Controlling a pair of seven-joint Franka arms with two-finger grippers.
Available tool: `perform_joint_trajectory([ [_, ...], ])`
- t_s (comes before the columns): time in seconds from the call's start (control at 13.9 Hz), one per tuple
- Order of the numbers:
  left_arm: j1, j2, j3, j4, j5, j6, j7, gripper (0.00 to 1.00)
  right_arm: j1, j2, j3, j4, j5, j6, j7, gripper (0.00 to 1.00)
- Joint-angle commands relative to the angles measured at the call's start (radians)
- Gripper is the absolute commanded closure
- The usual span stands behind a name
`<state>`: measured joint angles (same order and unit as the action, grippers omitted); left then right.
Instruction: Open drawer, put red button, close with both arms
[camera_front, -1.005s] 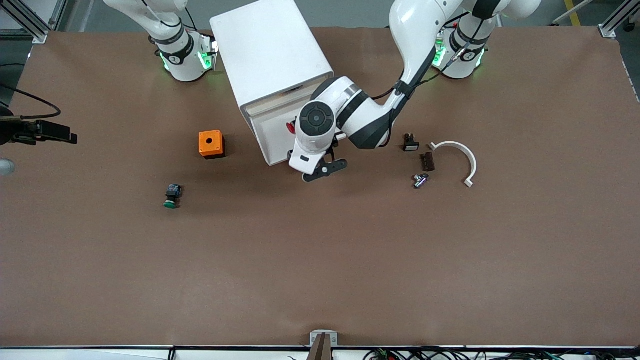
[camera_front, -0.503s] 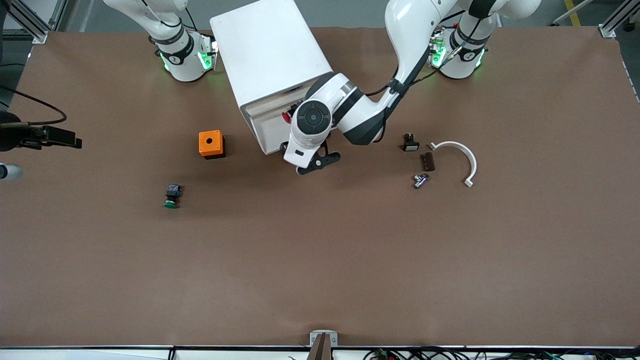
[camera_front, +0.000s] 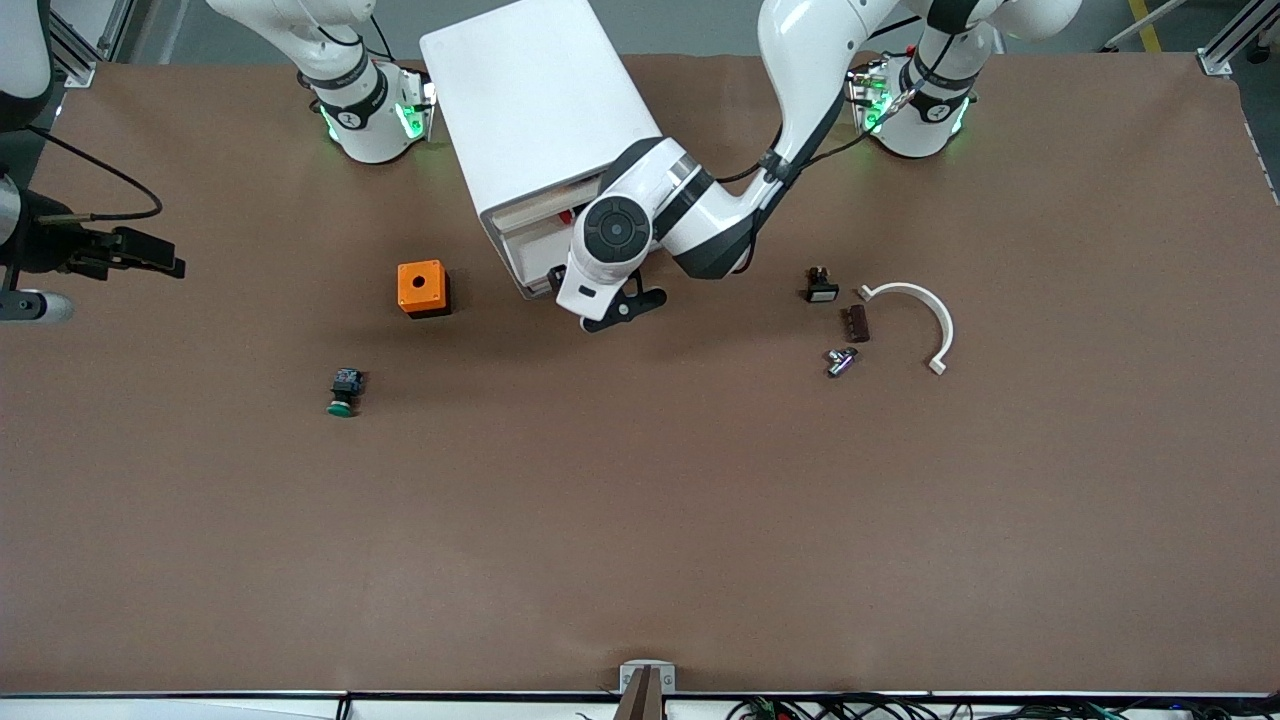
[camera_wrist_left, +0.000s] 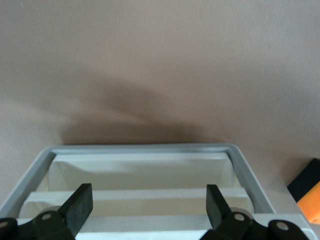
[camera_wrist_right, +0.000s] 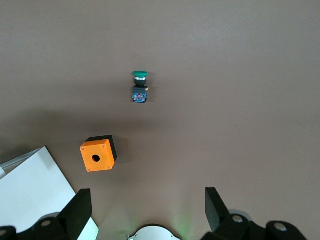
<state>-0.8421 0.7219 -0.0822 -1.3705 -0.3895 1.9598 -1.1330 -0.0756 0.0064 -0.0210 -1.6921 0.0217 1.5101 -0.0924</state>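
Note:
The white cabinet stands between the two arm bases. Its top drawer sticks out a little, toward the front camera. A sliver of the red button shows inside it, beside the left wrist. My left gripper is at the drawer's front edge, mostly hidden under its wrist. In the left wrist view the gripper is open and empty, its fingers both inside the outline of the drawer's rim. The button is hidden there. My right gripper hangs high at the right arm's end of the table, open and empty.
An orange box with a hole stands beside the cabinet. A green-capped button lies nearer the front camera. Small black parts, a silver part and a white curved piece lie toward the left arm's end.
The left gripper has moved toward the cabinet, and the drawer has slid in with it. The right gripper has shifted slightly toward the cabinet.

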Motion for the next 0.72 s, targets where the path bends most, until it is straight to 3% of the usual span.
perform_joint_trajectory([
  [0.0,-0.021,-0.002,0.001,-0.019,-0.037,0.001,-0.002,0.00,-0.007,-0.022,0.010,-0.015,-0.031,0.024,0.005,0.00],
  [0.65,-0.046,-0.002,0.001,-0.032,-0.118,0.001,-0.004,0.00,-0.015,-0.003,0.009,0.164,-0.034,-0.010,0.039,0.00],
])
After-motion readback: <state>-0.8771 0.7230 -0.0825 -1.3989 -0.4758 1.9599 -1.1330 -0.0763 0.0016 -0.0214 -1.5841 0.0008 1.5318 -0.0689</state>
